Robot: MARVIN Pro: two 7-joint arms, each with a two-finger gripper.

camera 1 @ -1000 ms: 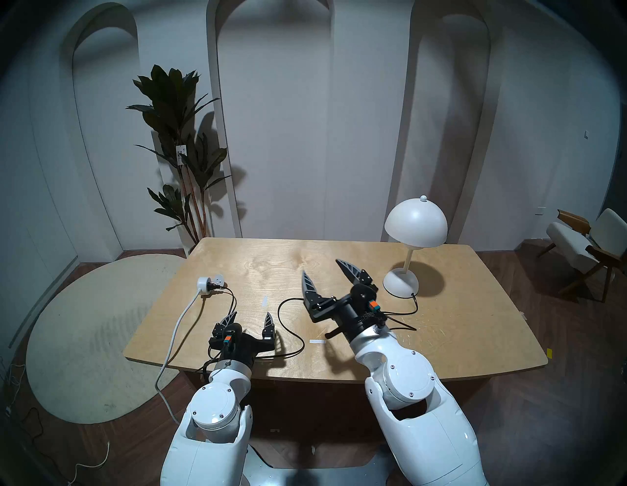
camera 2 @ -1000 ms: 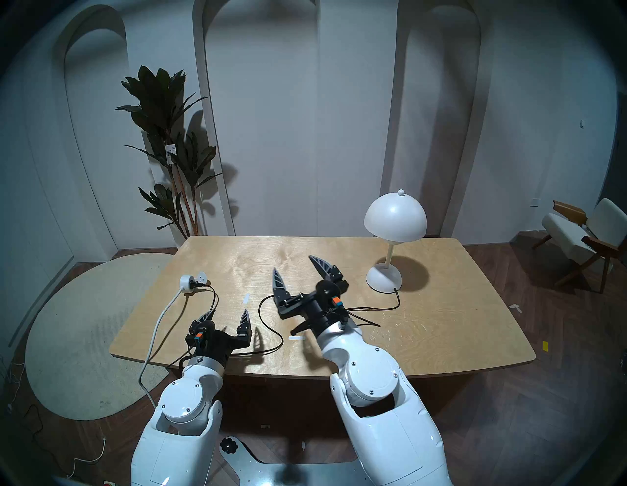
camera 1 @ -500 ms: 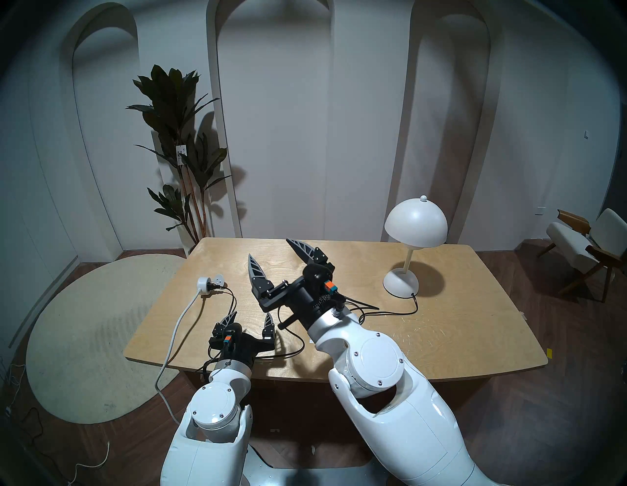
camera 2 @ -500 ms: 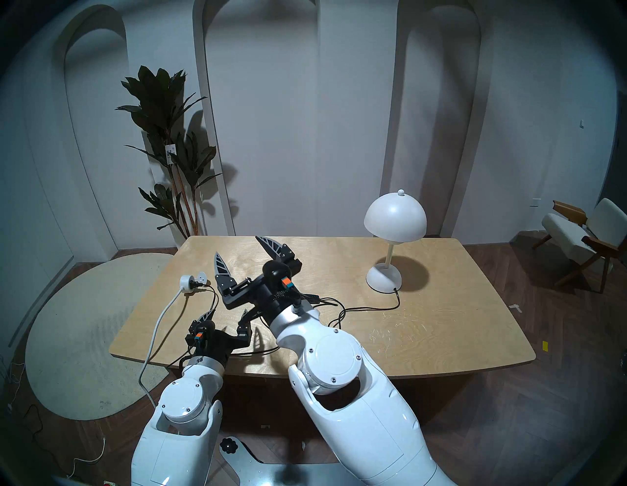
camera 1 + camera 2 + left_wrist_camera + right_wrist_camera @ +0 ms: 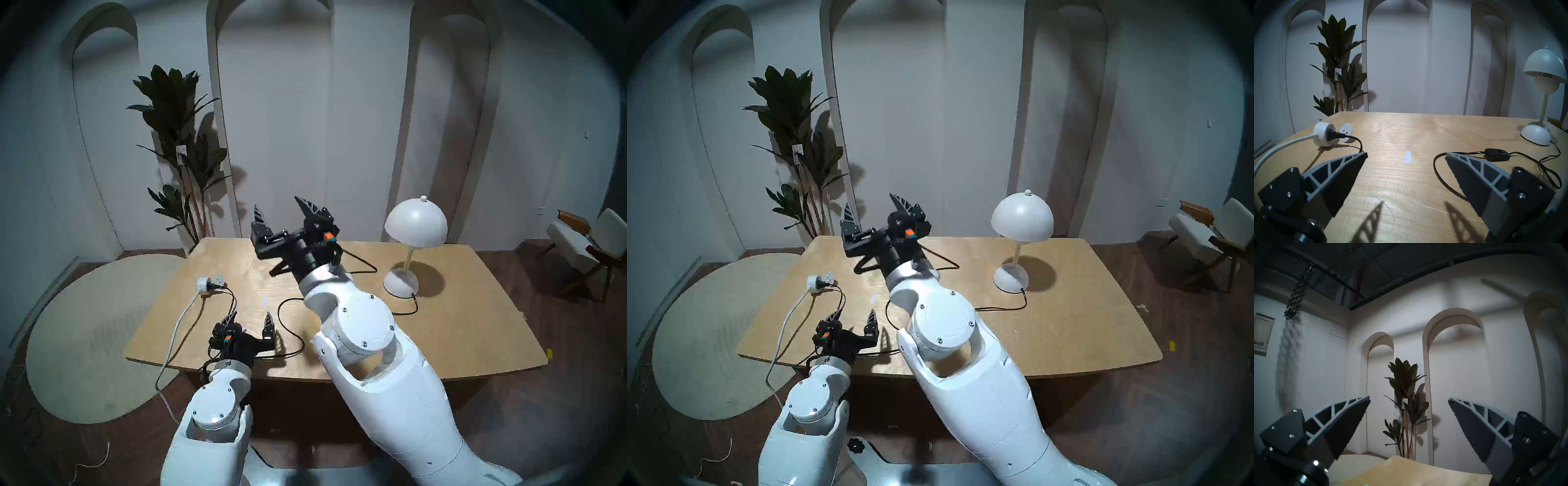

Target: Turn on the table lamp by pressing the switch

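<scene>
The white table lamp (image 5: 415, 224) stands unlit at the table's far right, also in the right head view (image 5: 1022, 217) and the left wrist view (image 5: 1544, 67). Its thin black cord (image 5: 412, 305) runs left over the table. The black inline switch (image 5: 1497, 154) lies flat on the table just beyond my left gripper's right finger; in the head views my right arm hides it. My left gripper (image 5: 251, 315) (image 5: 856, 314) (image 5: 1406, 153) is open and empty, low over the front left. My right gripper (image 5: 278, 205) (image 5: 870, 202) (image 5: 1409, 397) is open and empty, raised high above the table's far edge.
A round white socket adapter (image 5: 205, 283) (image 5: 1322, 136) with a black plug and a thick pale cable sits at the table's left. White tape marks (image 5: 264, 301) lie on the wooden table (image 5: 458, 339). A tall plant (image 5: 179, 135) stands behind, a chair (image 5: 590, 244) at right.
My right arm has lifted and swung left and away, from well above the cord at mid-table to high above the far edge, still open. The left arm has not moved.
</scene>
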